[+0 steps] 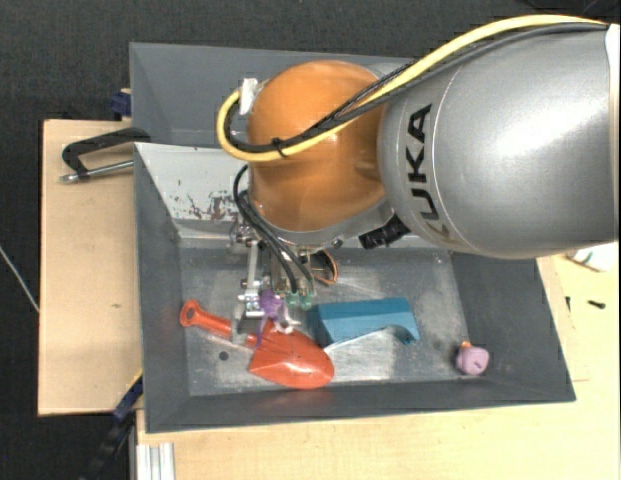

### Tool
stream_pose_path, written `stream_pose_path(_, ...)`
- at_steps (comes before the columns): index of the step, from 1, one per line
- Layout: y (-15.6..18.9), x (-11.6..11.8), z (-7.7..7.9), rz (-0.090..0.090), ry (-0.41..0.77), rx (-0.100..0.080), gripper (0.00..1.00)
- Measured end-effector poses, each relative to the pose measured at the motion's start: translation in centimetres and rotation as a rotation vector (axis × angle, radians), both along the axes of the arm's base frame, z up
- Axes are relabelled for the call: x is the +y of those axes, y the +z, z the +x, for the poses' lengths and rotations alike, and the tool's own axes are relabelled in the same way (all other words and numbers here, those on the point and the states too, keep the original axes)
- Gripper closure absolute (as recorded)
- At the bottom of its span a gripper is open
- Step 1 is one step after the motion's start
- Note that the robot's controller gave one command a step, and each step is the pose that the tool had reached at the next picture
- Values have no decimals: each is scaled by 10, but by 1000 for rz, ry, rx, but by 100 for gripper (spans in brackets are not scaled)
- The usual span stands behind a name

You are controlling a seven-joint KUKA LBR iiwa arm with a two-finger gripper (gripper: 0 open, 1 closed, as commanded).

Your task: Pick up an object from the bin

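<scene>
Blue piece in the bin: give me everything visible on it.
The blue piece looks like matte plastic, a long flat block with a short hooked end on its right. It lies flat on the bin floor, near the middle front. Its left end meets the orange scoop, just right of the gripper.

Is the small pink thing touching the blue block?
No, the small pink thing lies alone toward the right of the bin, with bare floor between it and the blue block.

Bright light, glare on arm, bin shadowed
</scene>
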State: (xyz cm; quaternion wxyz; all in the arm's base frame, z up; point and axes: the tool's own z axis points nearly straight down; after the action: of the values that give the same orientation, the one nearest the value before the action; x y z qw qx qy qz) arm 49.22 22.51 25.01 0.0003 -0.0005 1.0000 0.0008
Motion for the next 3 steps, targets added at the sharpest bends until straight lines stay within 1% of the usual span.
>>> stream_pose_path(1,-62,-1,0,2,9,-4,0)
stream_pose_path(2,-91,-14,10,-1,229,1,0)
stream_pose_path(3,-175,-29,34,2,288,0,100)
